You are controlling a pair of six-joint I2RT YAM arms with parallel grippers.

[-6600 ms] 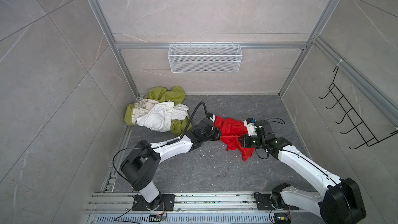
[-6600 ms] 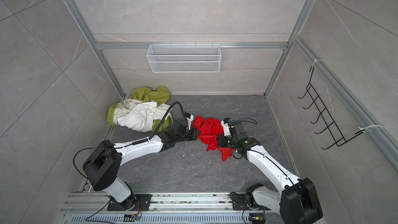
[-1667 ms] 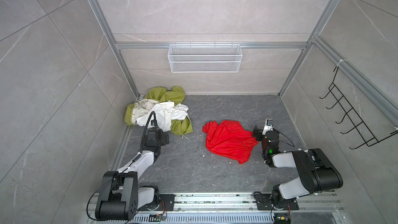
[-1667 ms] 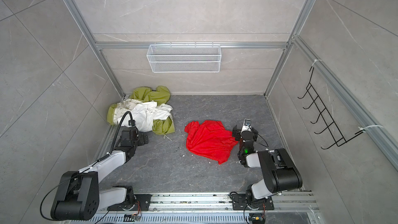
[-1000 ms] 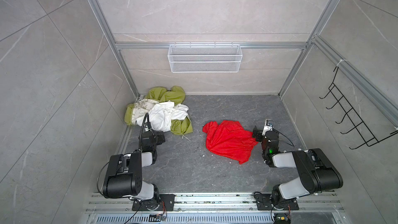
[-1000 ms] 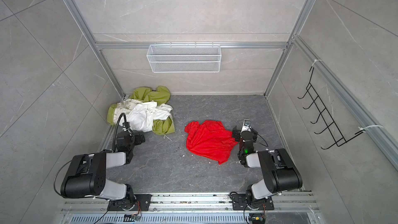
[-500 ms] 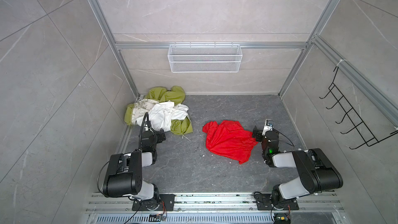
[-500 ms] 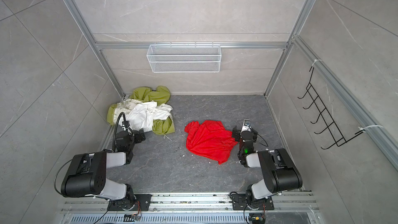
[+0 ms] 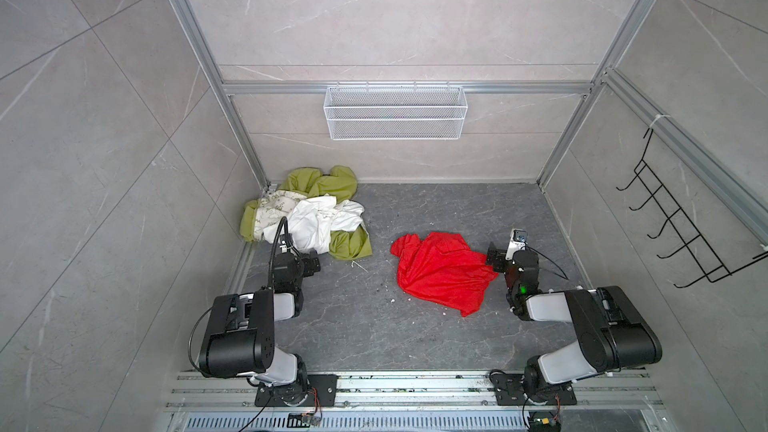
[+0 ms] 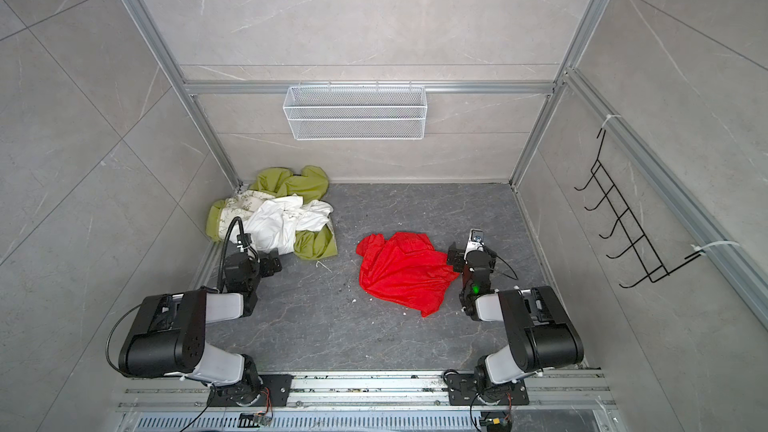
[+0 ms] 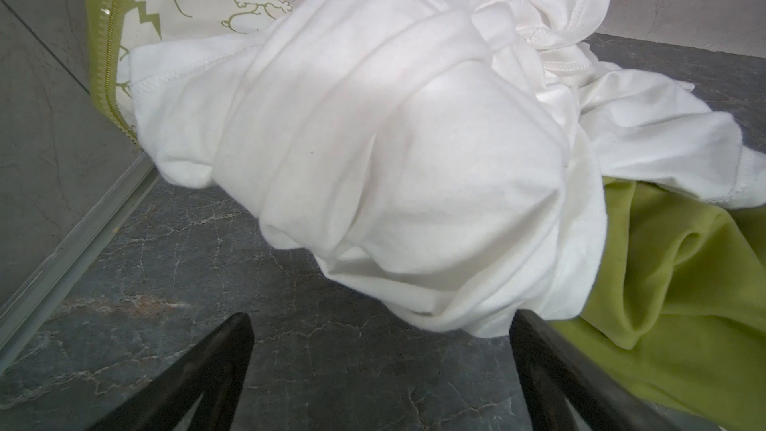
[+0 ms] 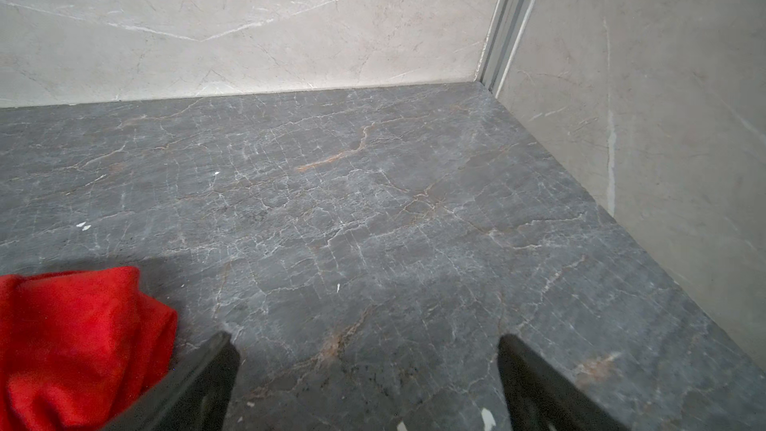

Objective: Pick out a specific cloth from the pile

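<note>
1. Nearest the rail, both arms sat folded back over their bases. Seconds earlier they had reached to the middle with the red fabric pinched between them, so they had since let go and pulled home.
2. The left gripper (image 9: 315, 264) had its fingers spread wide with nothing between them. It stopped just short of the white cloth (image 11: 393, 159), having tucked in last.
3. The right gripper (image 9: 495, 257) was equally wide and empty. Its wrist view showed only bare floor (image 12: 373, 209) between the fingers. It sat close beside the red edge, but contact could not be told.
4. The cloth (image 9: 440, 272), the red one, lay loosely spread on the dark floor mid-way back. It was unmoved over the last moment and well apart from the heap.
5. Farther off, in the left back corner, the pile (image 9: 320, 214) kept its white, olive-green cloth (image 11: 663, 284) and leaf-print pieces, with no red showing.
6. With the cloth separated, released and both grippers clear, the task looked essentially finished.
</note>
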